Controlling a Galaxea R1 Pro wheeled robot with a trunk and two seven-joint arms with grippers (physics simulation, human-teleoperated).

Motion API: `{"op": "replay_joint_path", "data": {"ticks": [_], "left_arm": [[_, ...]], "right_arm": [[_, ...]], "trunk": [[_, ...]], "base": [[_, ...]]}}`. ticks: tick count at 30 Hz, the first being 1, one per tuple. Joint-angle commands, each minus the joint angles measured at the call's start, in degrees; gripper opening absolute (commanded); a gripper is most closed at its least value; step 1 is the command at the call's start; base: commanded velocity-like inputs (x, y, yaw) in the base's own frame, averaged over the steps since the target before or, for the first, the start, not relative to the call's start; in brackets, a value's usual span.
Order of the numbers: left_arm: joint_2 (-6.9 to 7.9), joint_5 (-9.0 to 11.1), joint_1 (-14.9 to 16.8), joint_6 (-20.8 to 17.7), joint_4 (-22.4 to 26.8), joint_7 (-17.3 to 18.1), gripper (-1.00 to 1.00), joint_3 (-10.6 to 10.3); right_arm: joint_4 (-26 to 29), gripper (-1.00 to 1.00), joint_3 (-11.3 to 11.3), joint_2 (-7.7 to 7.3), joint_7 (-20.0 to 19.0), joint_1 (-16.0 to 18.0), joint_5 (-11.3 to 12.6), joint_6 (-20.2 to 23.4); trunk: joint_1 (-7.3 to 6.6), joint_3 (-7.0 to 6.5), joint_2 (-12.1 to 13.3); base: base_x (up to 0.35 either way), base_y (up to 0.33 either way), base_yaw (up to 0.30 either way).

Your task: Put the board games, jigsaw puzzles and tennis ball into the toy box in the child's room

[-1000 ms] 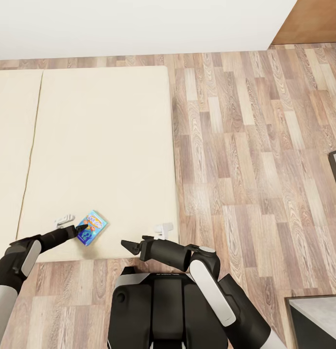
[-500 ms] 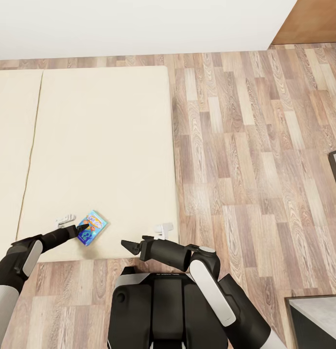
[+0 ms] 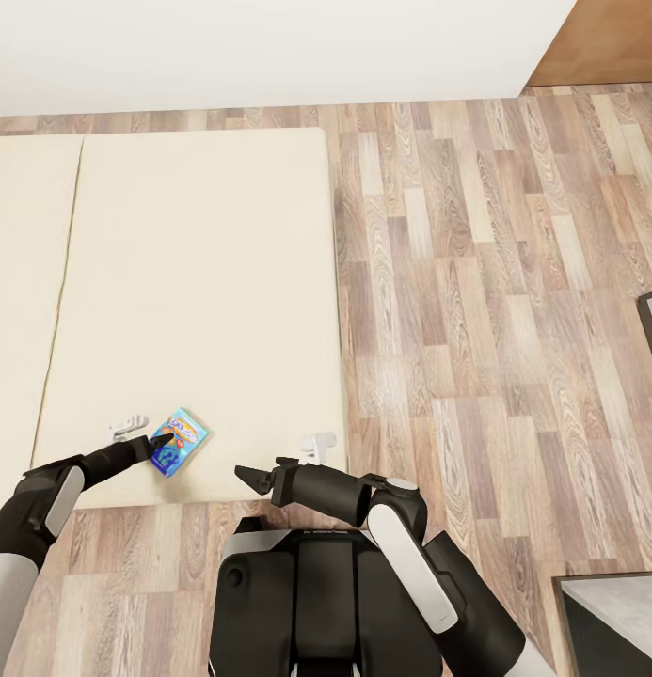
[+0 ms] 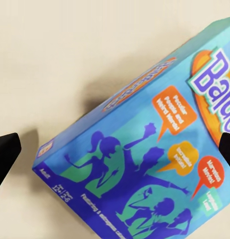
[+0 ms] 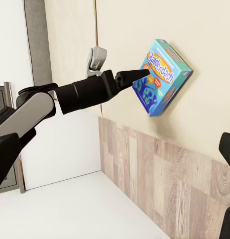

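Illumination is bright, even and diffuse, with no glare. The board game [image 4: 145, 149] casts a soft, faint shadow on the bed [image 4: 70, 50]. Rendering is sharp; close-range box print blurs slightly.

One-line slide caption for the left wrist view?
Open left gripper poised over a blue board game lying on the cream bed.

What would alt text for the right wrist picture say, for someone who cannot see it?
A black robot arm's left gripper reaches a blue board game box lying on a cream bed. Wood-plank floor borders the bed.
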State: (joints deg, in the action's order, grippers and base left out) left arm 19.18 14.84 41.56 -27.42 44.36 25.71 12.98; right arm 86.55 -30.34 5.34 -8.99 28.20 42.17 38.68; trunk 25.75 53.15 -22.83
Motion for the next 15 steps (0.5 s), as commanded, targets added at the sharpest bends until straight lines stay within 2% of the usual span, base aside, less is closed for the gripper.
{"op": "replay_joint_path", "data": {"ticks": [1,15], "left_arm": [[-0.01,0.4,0.0,-0.4,0.0,0.1,1.0,0.1],[-0.43,0.4,0.0,-0.5,0.0,0.3,1.0,0.1]], "right_arm": [[0.0,1.0,0.0,0.02,-0.2,0.0,-0.1,0.3],[0.0,1.0,0.1,0.02,-0.2,0.0,-0.1,0.3]], "trunk": [[0.03,0.06,-0.1],[0.03,0.06,-0.1]], "base": [[0.0,0.0,0.0],[0.0,0.0,0.0]]}}
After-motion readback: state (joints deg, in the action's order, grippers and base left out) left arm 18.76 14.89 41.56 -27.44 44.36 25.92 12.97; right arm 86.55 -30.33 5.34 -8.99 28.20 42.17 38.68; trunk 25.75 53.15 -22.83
